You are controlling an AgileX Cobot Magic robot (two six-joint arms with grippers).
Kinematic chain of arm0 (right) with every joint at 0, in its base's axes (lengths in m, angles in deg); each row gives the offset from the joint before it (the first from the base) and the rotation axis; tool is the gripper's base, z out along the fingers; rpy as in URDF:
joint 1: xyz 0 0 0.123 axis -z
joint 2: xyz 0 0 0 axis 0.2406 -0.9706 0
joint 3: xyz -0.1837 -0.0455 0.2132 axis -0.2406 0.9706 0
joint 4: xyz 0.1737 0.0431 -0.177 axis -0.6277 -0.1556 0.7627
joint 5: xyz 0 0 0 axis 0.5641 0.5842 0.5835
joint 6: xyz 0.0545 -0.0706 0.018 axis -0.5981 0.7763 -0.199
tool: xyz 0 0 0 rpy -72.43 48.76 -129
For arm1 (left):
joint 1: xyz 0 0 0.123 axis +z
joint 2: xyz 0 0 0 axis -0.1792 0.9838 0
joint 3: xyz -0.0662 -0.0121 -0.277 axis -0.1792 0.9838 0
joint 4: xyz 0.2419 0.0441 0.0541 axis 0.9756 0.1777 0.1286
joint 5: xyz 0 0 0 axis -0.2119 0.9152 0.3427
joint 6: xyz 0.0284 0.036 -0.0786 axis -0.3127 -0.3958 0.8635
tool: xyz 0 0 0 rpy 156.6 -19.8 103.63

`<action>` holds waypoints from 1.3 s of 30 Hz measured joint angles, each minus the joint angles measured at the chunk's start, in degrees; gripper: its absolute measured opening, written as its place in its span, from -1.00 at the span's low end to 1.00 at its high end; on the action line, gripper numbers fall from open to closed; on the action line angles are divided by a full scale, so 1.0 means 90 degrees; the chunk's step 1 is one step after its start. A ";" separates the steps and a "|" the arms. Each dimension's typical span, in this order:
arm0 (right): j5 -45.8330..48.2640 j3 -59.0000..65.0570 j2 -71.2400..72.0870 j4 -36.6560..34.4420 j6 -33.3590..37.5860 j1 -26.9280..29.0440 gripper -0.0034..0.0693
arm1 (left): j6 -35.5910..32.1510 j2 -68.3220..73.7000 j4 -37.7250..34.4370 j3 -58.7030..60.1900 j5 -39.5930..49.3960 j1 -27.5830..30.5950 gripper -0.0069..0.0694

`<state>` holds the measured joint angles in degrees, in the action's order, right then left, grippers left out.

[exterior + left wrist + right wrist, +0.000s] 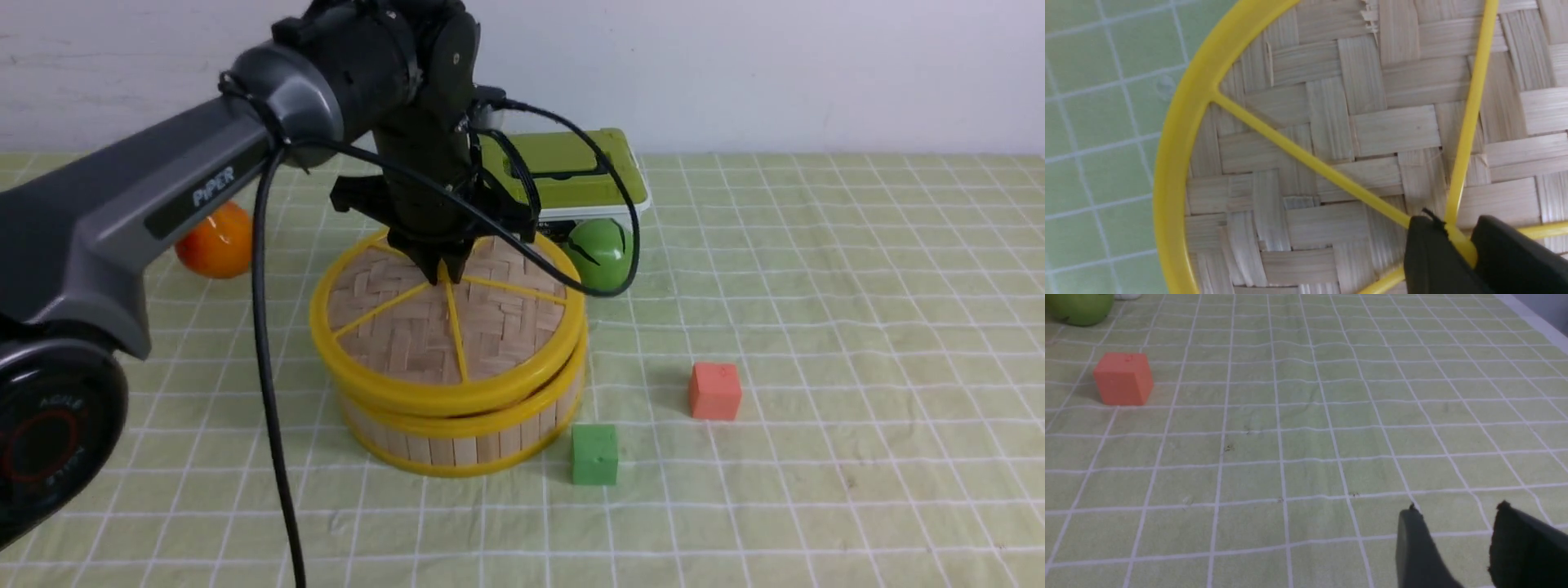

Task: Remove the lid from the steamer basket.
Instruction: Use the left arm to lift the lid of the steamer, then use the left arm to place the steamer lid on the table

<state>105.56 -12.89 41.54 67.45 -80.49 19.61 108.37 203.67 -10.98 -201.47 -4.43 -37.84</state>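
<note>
The lid (424, 327), a woven bamboo disc with a yellow rim and yellow spokes, sits tilted on the steamer basket (465, 437), its right side raised a little off the basket's top rim. My left gripper (445, 273) reaches down from above and is shut on the lid's central knob. In the left wrist view the two black fingers pinch the yellow knob (1461, 243) where the spokes meet on the lid (1331, 134). My right gripper (1455, 522) is open and empty, low over bare cloth; it does not show in the front view.
A white box with an olive-green lid (571, 175) stands behind the basket, a green ball (600, 253) in front of it. An orange ball (216, 241) lies at the left. A green cube (594, 454) and an orange cube (714, 390) lie right of the basket; the orange cube (1123, 378) also shows in the right wrist view.
</note>
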 joint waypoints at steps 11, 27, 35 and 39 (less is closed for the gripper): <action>0.0000 0.0000 0.0000 0.0000 0.0000 0.0000 -0.24 | -0.0105 -0.2369 0.1382 0.0260 0.0109 0.0553 -0.53; 0.0000 0.0000 0.0000 0.0000 0.0000 0.0000 -0.24 | 0.1113 -0.2069 0.1093 0.4855 -0.3041 0.3116 -0.53; 0.0000 0.0000 0.0000 0.0000 0.0000 0.0000 -0.24 | 0.1175 -0.1407 0.0831 0.4869 -0.3394 0.3109 -0.45; 0.0000 0.0000 0.0000 0.0000 0.0000 0.0000 -0.24 | 0.1182 -0.1605 0.0544 0.4869 -0.3396 0.3109 0.01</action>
<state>105.56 -12.89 41.54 67.45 -80.49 19.61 119.01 189.22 -6.08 -157.65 -34.99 -9.85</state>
